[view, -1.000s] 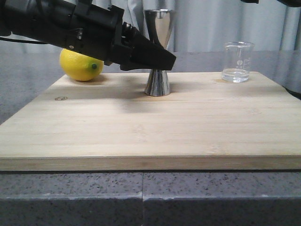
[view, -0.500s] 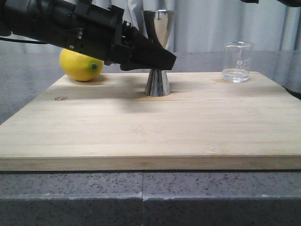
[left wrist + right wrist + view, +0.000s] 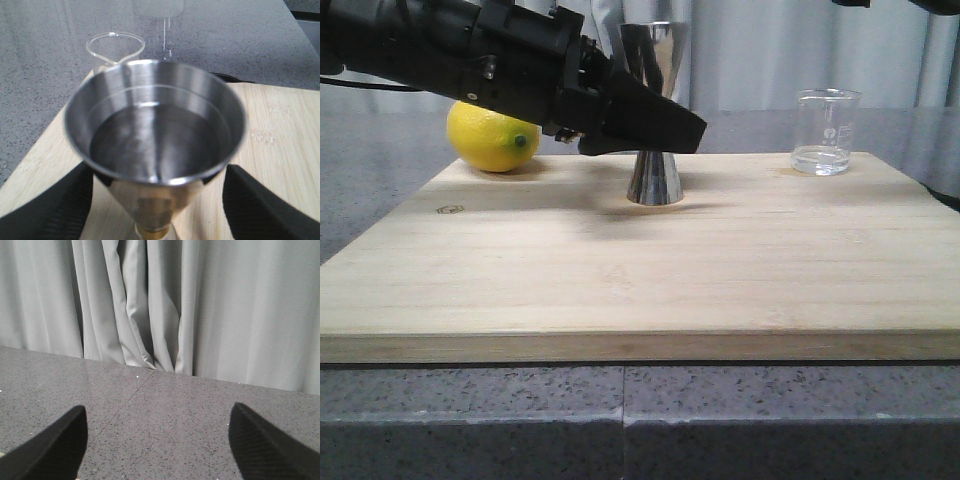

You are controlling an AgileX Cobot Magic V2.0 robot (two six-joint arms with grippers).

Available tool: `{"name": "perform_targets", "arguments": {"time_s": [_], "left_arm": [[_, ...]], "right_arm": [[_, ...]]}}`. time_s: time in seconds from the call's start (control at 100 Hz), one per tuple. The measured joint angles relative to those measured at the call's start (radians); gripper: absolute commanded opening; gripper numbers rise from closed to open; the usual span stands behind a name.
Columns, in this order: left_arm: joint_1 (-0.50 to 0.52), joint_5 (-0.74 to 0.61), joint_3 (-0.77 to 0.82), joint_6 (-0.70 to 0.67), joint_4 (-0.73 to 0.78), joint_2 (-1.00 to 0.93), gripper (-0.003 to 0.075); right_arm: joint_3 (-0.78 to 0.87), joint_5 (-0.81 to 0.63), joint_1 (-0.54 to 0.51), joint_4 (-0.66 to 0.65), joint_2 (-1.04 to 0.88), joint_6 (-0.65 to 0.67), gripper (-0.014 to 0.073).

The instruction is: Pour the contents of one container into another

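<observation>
The left gripper [image 3: 665,128] has opened wider than a moment ago, its black fingertips now reaching past the waist of the jigger [image 3: 655,115], and the jigger itself looks nudged slightly, its top cup leaning a little off its earlier line. From the left wrist view the fingers [image 3: 47,210] sit wide on either side of the jigger [image 3: 155,135], spread apart with the steel cone between them; whether the pads touch the metal I cannot tell. The jigger stands on the wooden board [image 3: 640,290] near the middle of its far edge, liquid visible in its top cup. The beaker [image 3: 827,131] stands upright by the far right corner of the board, a little clear liquid at its bottom, well apart from the jigger. A lemon [image 3: 492,137] rests at the far left corner, partly hidden behind the left arm. The right gripper [image 3: 157,450] is open wide too, holding nothing, its fingers [image 3: 50,447] facing grey countertop [image 3: 160,410] and a pale curtain [image 3: 200,305]; the front view shows only a scrap of that arm at the top
</observation>
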Motion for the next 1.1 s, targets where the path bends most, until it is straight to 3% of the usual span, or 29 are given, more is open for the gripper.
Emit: {"name": "perform_targets", "arguments": {"time_s": [0.42,1.1], "left_arm": [[0.000,-0.083,0.000,-0.184,0.194,-0.101,0.0527],[0.000,-0.090,0.000,-0.639,0.663,-0.298,0.0527]], "right_arm": [[-0.025,0.137,0.000,-0.002,-0.002,0.000,0.0542],[-0.448,1.090,0.000,-0.002,-0.075,0.000,0.0542]]}}
